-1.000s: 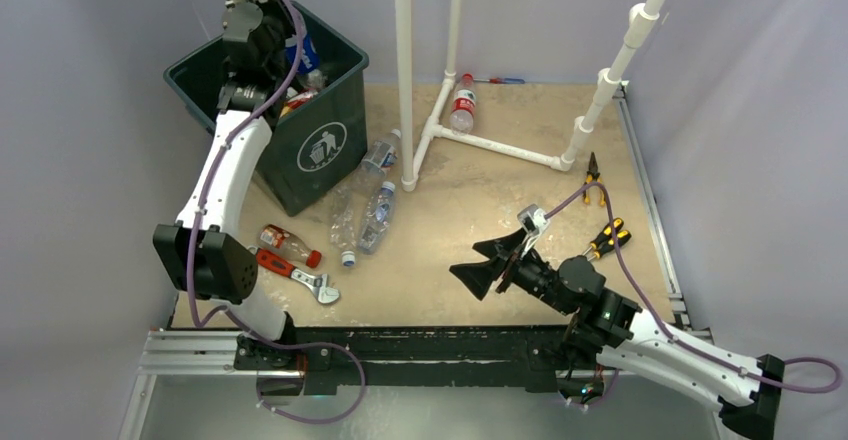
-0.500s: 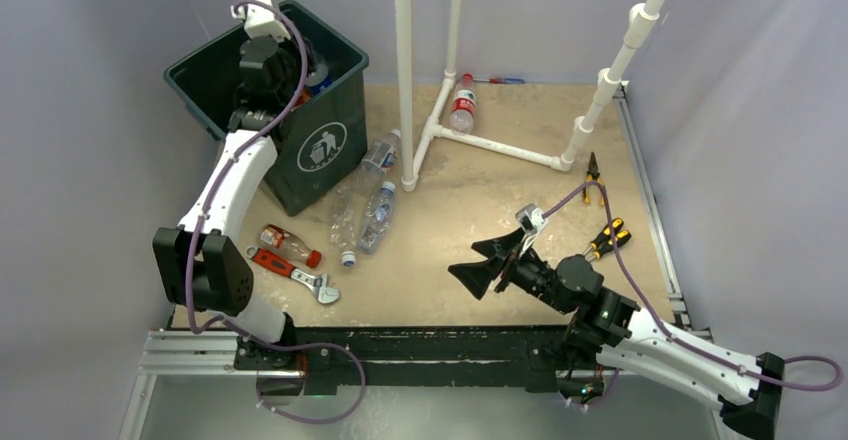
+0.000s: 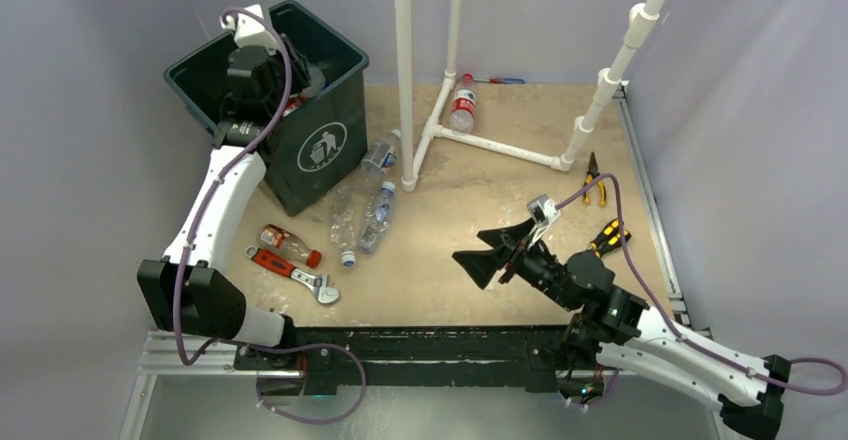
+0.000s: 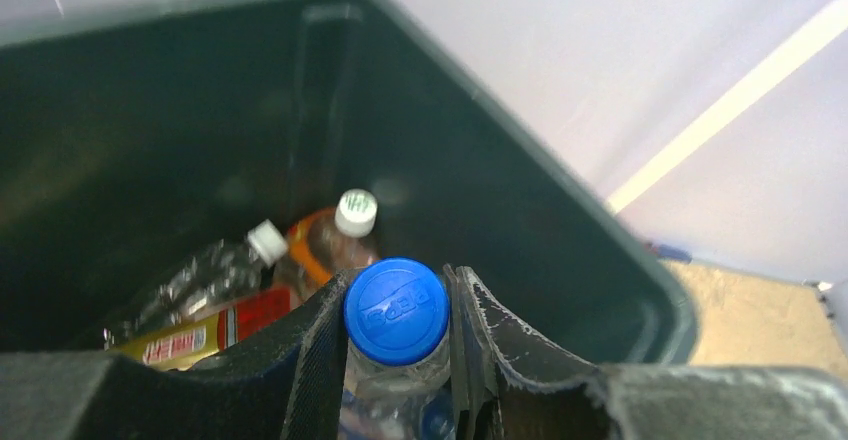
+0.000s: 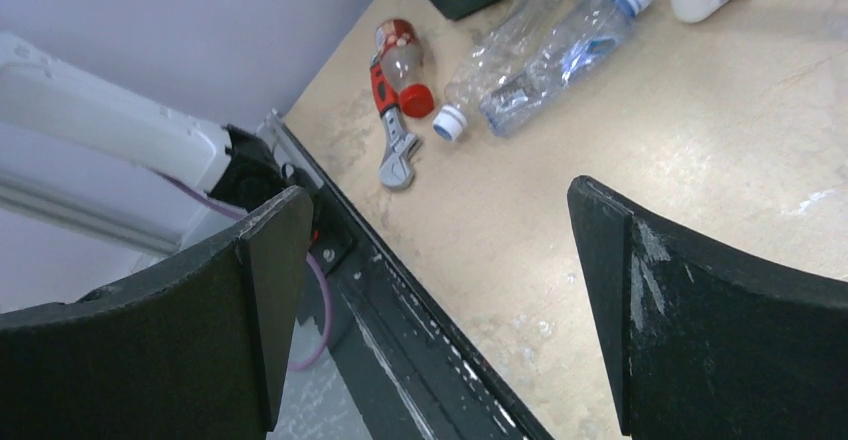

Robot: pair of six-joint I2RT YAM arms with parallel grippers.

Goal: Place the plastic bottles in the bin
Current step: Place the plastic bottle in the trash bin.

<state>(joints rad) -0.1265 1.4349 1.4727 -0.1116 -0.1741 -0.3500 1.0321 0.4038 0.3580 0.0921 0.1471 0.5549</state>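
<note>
The dark green bin (image 3: 322, 146) stands at the far left. My left gripper (image 3: 268, 78) hangs over its opening, shut on a clear bottle with a blue cap (image 4: 396, 310), held cap-up between the fingers (image 4: 310, 350). Inside the bin (image 4: 150, 140) lie an orange bottle (image 4: 325, 245), a clear bottle (image 4: 210, 272) and a red-labelled one (image 4: 200, 332). On the table lie clear bottles (image 3: 378, 216) (image 3: 343, 222) (image 3: 378, 155), an amber red-capped bottle (image 3: 288, 245) and a red-labelled bottle (image 3: 462, 106). My right gripper (image 3: 480, 256) is open and empty over the table's middle front; its wrist view shows its jaws (image 5: 437, 192) wide apart.
A red-handled wrench (image 3: 292, 270) lies beside the amber bottle. A white PVC pipe frame (image 3: 482, 141) stands at the back centre. Pliers (image 3: 595, 174) and yellow-handled tools (image 3: 608, 236) lie at the right. The black rail (image 3: 420, 345) marks the near edge.
My left gripper has come down and a little nearer the front over the bin's opening, still holding the blue-capped bottle. My right gripper has risen slightly.
</note>
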